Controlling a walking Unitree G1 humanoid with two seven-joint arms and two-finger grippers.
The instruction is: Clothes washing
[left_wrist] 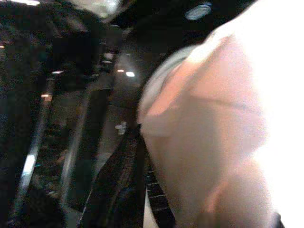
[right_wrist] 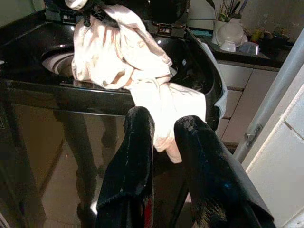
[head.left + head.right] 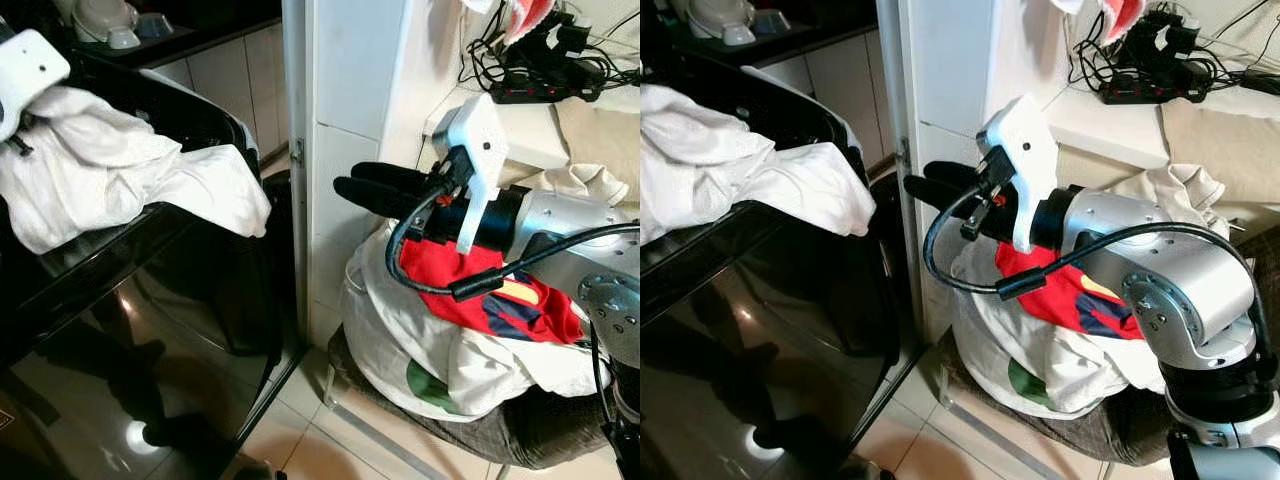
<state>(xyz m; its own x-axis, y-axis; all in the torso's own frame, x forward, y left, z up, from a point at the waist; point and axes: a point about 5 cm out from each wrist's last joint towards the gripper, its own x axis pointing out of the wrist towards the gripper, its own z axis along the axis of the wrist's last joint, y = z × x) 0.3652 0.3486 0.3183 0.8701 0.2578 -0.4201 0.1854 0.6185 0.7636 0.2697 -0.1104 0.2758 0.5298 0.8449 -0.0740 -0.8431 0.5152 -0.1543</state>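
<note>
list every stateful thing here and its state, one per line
washing machine: open at the top
white garment: draped over the machine's front rim
left gripper: shut on the white garment
right gripper: open, empty, above the laundry heap
stool: heaped with laundry
red garment: on top of the heap

Right gripper (image 3: pixel 350 180): fingers parted, nothing between them. Ahead of it, open air up to the washing machine rim (image 2: pixel 142 97). White cloth (image 3: pixel 120 170) drapes over that rim, covering part of the opening. White wall panel (image 3: pixel 345 70) close beside the gripper. Laundry pile (image 3: pixel 460 330) directly below
</note>
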